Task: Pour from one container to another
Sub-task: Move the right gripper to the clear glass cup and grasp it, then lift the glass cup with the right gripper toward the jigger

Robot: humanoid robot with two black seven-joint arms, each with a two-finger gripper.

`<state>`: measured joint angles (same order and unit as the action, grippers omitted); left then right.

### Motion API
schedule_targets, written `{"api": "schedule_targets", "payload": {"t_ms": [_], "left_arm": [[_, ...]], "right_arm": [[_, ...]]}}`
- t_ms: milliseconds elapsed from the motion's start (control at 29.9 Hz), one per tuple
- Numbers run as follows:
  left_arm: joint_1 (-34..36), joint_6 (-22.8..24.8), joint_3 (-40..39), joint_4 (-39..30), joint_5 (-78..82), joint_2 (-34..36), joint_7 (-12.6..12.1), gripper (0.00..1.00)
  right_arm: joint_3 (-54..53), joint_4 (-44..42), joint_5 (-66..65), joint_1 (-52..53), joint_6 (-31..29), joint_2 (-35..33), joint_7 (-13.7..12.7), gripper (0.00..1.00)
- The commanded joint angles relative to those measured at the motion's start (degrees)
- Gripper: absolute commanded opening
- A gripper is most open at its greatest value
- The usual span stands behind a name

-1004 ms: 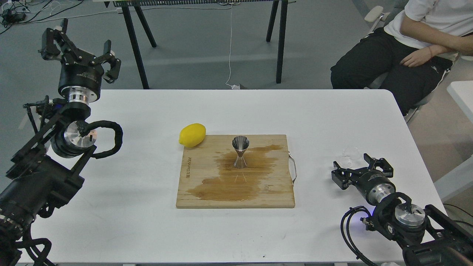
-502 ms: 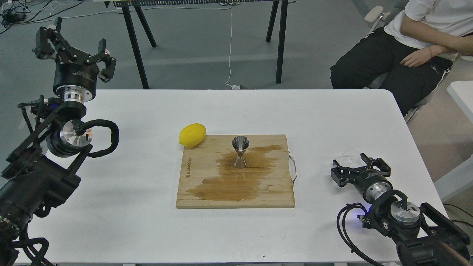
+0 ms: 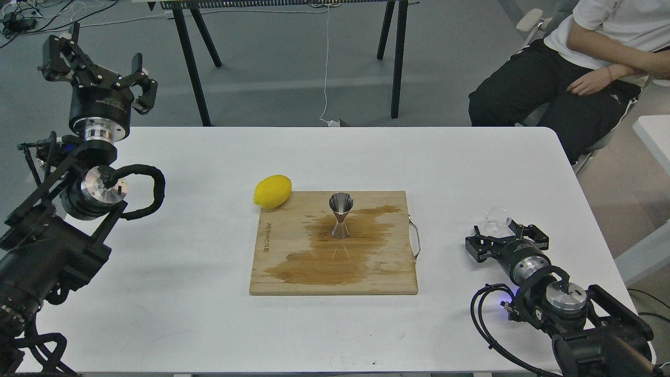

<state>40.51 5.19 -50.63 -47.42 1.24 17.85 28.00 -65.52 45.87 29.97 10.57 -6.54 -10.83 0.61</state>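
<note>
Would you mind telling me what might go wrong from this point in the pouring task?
1. The glass cup sits near the table's right edge, just beyond the open right gripper; a clumsy approach may nudge it off.
2. The cup is nearly colourless, so a grasp may be misjudged.
3. The jigger stands on a narrow base on the wet cutting board; a touch could tip it.

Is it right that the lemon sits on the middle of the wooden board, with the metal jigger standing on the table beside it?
No, they are swapped. The head view shows the jigger standing on the board, and the lemon on the table at its far left corner.
</note>
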Motion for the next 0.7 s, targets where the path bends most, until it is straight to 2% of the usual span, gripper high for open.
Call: {"api": "schedule_targets", "payload": {"t_ms": [0,234,469,669], "left_arm": [[0.0,0.0,-0.3,0.0,0.0,0.3,0.0,1.0],[0.1,-0.1,-0.7,0.0,0.0,0.4,0.0,1.0],[0.1,-0.2,-0.6,0.0,0.0,0.4,0.0,1.0],[0.2,-0.3,-0.6,0.0,0.2,0.4,0.0,1.0]], "right_arm": [[0.1,-0.1,0.0,0.7,-0.1,0.0,-0.3,0.44],[0.5,1.1,0.0,0.2,-0.1,0.0,-0.4,0.4],[0.8,8.0,-0.4,0.3,-0.1,-0.9,-0.5,0.4],[1.6,15.2,-9.7,3.3,1.4,-2.1,-1.5,0.4]]}}
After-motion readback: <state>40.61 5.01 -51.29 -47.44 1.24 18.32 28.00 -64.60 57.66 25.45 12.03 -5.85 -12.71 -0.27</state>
